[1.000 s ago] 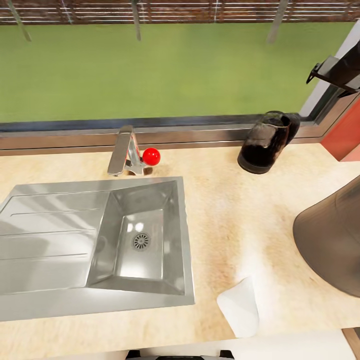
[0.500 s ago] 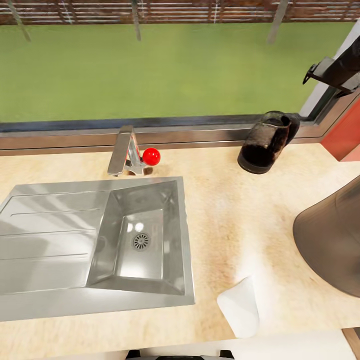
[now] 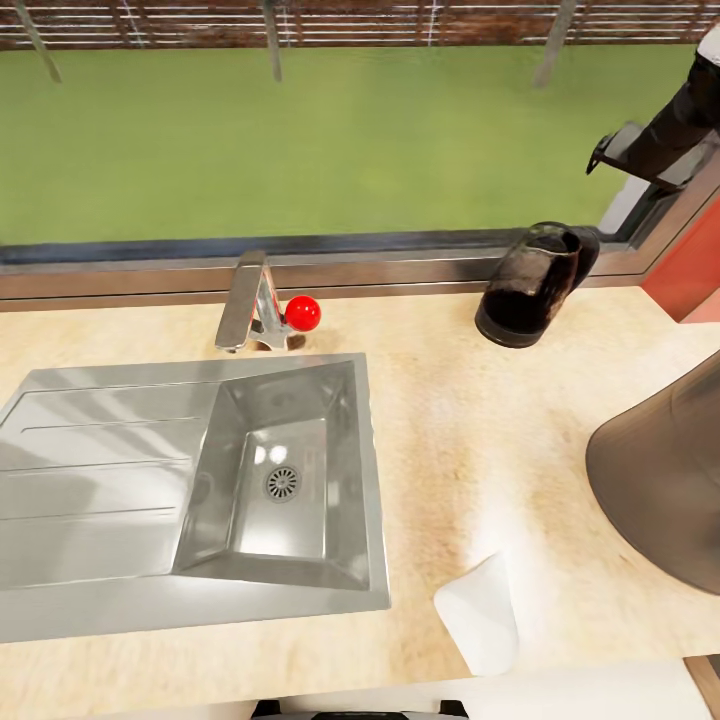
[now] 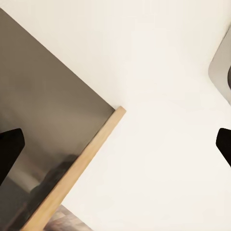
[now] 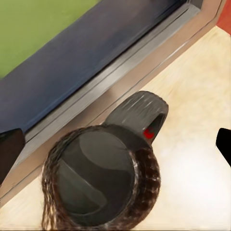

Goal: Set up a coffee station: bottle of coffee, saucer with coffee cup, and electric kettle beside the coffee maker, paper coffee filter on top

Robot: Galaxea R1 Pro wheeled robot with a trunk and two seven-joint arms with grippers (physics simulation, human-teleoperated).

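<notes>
Kitchen countertop (image 3: 470, 440), beige wood-grain, running under a wide window; items listed left to right from the head view

- Steel sink (image 3: 120, 590), one, set into the worktop from 9 to 6 o'clock, with a draining board on its left and one drain in the basin
- Tap (image 3: 245, 298), one, at 11 o'clock behind the basin, spout turned over the bowl so water falls inside
- Red knob (image 3: 303, 312), one, just beside the tap's base; its purpose I cannot tell
- White folded sheet (image 3: 480, 612), one, at 5 o'clock near the front edge, lying flat on the worktop; probably the paper coffee filter, not yet on the appliance
- Electric kettle (image 3: 530, 285), one, at 1 o'clock against the window ledge, upright on its black base, well apart from the big appliance; in the right wrist view (image 5: 103, 178) it sits directly beneath the camera, lid and handle toward the lens, so the arm looks lined up above it for a pick
- Right gripper (image 3: 650, 150), one, at 2 o'clock, hanging above and beyond the kettle, touching nothing; in the wrist view its dark fingertips (image 5: 9, 154) stand wide apart at the picture's edges, so released and empty
- Coffee maker (image 3: 665, 480), one, charcoal, at 3 to 4 o'clock, cut by the picture's edge, standing on the worktop where the task wants it kept
- Left gripper (image 4: 115, 149), one, likewise spread wide and empty, over a pale surface and a wood-edged grey panel (image 4: 43, 134)
</notes>
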